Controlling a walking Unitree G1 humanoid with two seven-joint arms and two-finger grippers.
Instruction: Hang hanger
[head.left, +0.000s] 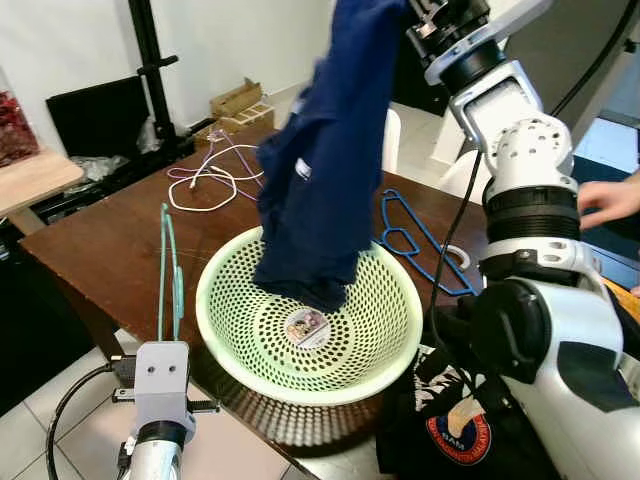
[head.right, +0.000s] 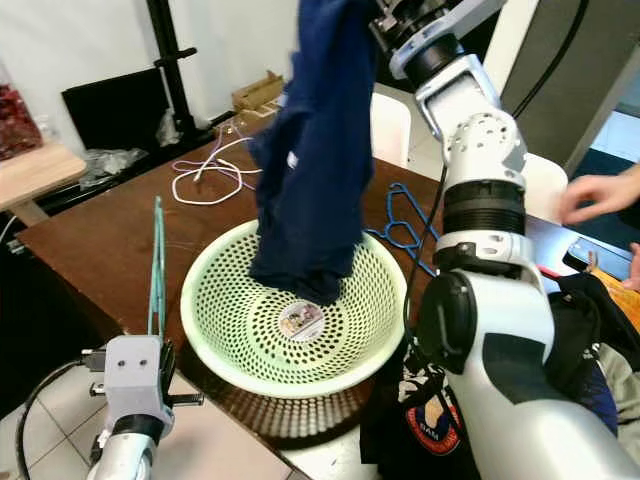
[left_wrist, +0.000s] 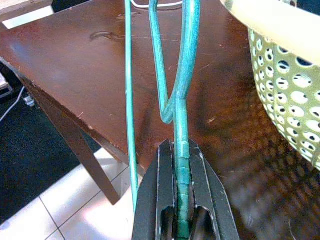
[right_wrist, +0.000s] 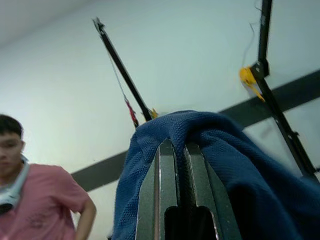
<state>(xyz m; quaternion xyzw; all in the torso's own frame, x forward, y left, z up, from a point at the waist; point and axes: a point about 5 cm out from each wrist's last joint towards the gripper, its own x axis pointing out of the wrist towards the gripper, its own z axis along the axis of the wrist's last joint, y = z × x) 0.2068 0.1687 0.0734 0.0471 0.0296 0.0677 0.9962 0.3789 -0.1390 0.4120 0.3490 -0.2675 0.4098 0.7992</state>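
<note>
Our left gripper (left_wrist: 181, 220) clamps a green hanger (head.left: 170, 270), upright at 9 o'clock of the basket (head.left: 395, 330). Our right gripper (right_wrist: 179, 150) pinches a blue shirt (head.left: 325, 170) high up — it drapes into the basket. At 2 o'clock lies a blue hanger (head.left: 415, 240); at 11, cords (head.left: 215, 175) — a person's hand (head.left: 610, 200) nearby.

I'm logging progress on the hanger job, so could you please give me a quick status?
Left hand shut on teal hanger, upright beside the green basket. Right hand shut on navy garment, raised over the basket. Blue hanger on table.

Home room: wooden table (head.left: 110, 240), tiled floor (head.left: 40, 410), laundry basket (head.left: 390, 330).
</note>
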